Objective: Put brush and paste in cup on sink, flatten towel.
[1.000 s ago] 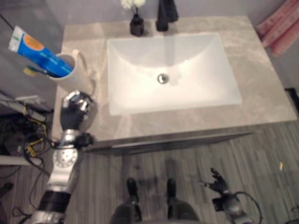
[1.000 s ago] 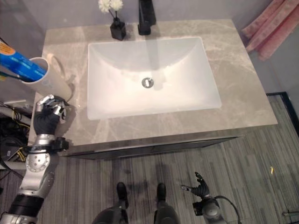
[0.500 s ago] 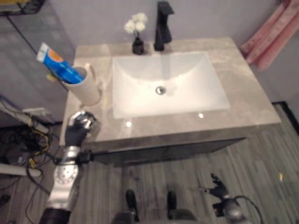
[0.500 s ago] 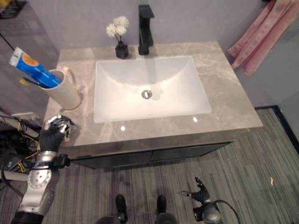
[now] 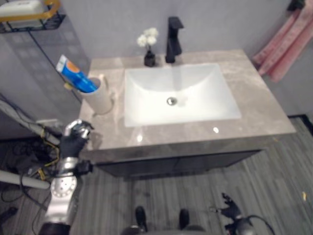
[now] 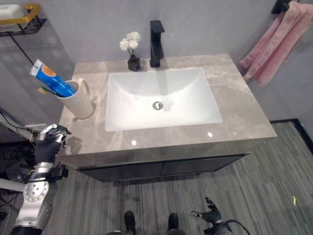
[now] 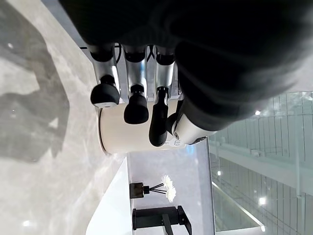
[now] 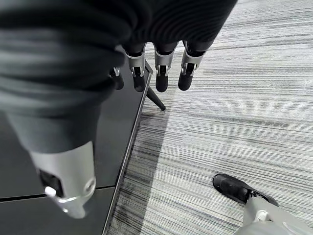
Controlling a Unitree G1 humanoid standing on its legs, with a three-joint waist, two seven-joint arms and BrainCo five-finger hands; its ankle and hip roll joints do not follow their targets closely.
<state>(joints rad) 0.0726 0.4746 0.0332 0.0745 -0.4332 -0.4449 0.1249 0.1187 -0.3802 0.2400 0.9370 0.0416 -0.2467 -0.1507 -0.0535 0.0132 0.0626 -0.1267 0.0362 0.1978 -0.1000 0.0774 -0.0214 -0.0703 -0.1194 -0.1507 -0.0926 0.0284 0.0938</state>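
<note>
A cream cup (image 6: 81, 103) stands at the left end of the grey sink counter (image 6: 234, 105). A blue toothpaste tube (image 6: 50, 78) leans out of it, with a brush's yellow end (image 6: 45, 90) just below the tube. The same cup (image 7: 132, 134) appears past my left hand's fingers (image 7: 136, 105) in the left wrist view. My left hand (image 6: 47, 147) hovers off the counter's front left corner, fingers loosely bent and holding nothing. A pink towel (image 6: 278, 41) hangs bunched on the wall at the far right. My right hand (image 5: 230, 211) hangs low over the floor, open and empty.
A white basin (image 6: 161, 100) is set into the counter, with a black tap (image 6: 156, 36) and a small black vase of white flowers (image 6: 132, 54) behind it. A wire shelf (image 5: 29, 14) holding soap hangs on the left wall. Dark cabinet fronts (image 6: 161, 169) sit below the counter.
The whole picture has shifted, so the camera has moved back and up. My left hand has drawn away from the cup to beyond the counter's front left corner.
</note>
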